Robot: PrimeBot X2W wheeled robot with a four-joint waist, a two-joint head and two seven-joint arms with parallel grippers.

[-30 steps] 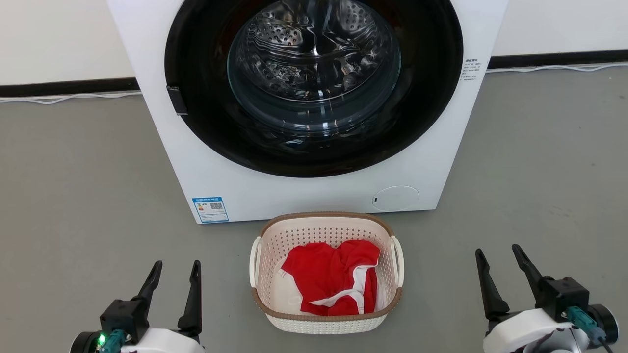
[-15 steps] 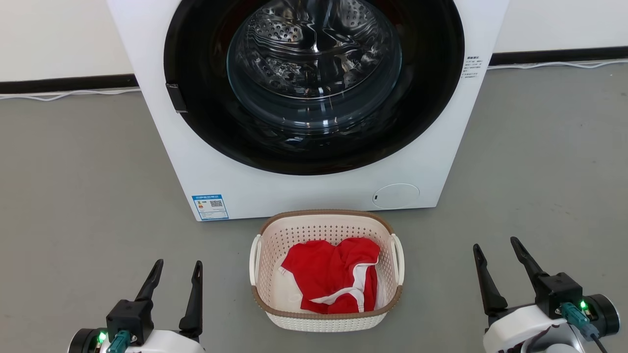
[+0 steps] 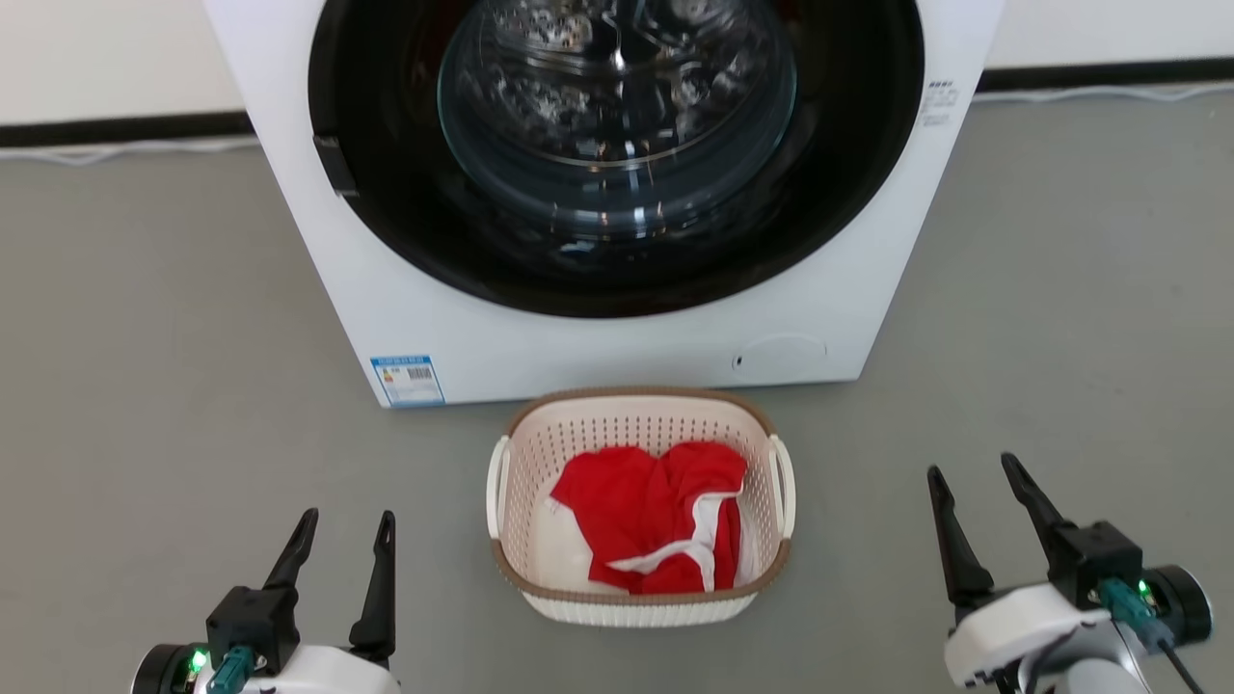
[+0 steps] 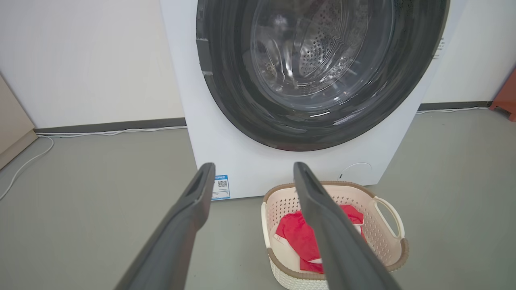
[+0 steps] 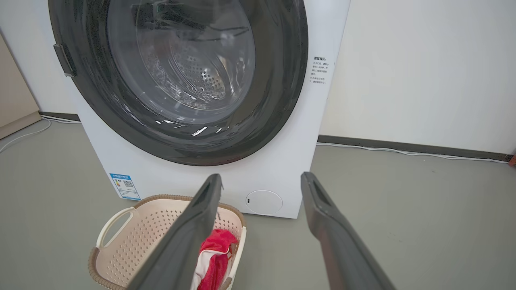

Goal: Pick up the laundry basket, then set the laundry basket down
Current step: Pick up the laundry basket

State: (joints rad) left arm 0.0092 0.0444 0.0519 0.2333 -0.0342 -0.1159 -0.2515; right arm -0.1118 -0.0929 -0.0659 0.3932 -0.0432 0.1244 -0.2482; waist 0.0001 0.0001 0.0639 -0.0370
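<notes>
Your laundry basket (image 3: 640, 609) sits on the grey floor (image 3: 145, 386) just in front of the washing machine (image 3: 578, 347), between the 2 claws and apart from both, with a red garment (image 3: 656, 511) lying in it. The left claw (image 3: 347, 518) hangs well up on the basket's left with its fingers spread and nothing between them. The right claw (image 3: 972, 467) is the same on the other side, empty and well clear of the basket. The step in hand looks like the approach for the pick-up. Bring each claw inward on its own side and aim for the white loop handles, the left handle (image 3: 496, 501) and the right handle (image 3: 786, 496), or the brown rim just beside them. Hold the 2 arms level and close both together, so the basket does not slide or tip to one side. It looks light and somewhat flexible, so get a firm hold before lifting. Lift straight up, minding the machine's front just behind the far rim.
</notes>
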